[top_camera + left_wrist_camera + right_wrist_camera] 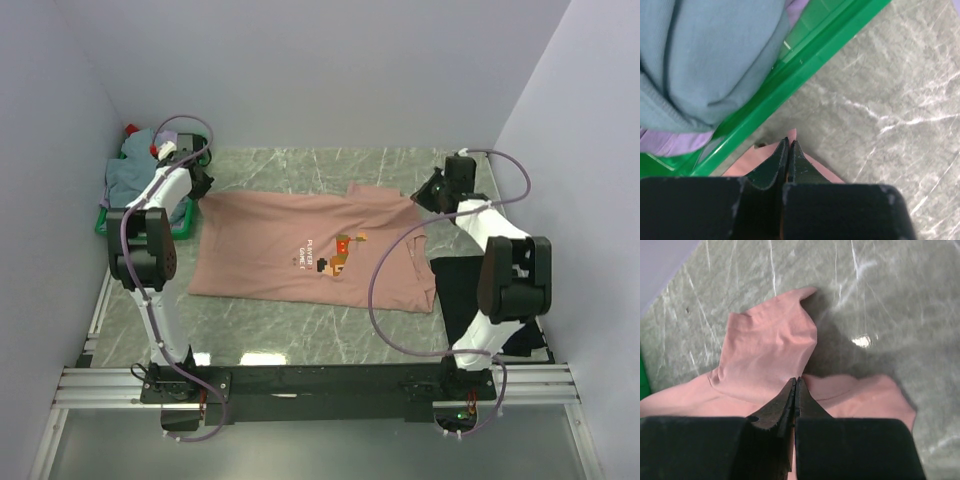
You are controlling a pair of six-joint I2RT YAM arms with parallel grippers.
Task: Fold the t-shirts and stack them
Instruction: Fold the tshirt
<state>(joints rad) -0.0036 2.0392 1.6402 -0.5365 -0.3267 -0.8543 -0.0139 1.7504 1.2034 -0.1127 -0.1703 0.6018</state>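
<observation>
A salmon-pink t-shirt (290, 245) with a pixel-figure print lies spread flat across the middle of the table. My left gripper (200, 186) is at its far left corner, shut on the pink hem (792, 133), which pokes out past the fingertips (782, 155). My right gripper (426, 194) is at the far right corner, shut on the pink t-shirt (770, 347) where a sleeve stands bunched up just beyond the tips. A black t-shirt (458, 285) lies under the right arm. Grey-blue (705, 60) and lavender (670, 142) t-shirts sit heaped in the crate.
A green plastic crate (106, 218) stands at the far left against the wall, its rim (805, 65) right beside my left gripper. Grey marble tabletop (300, 330) shows around the shirt. Walls close in on the left, back and right.
</observation>
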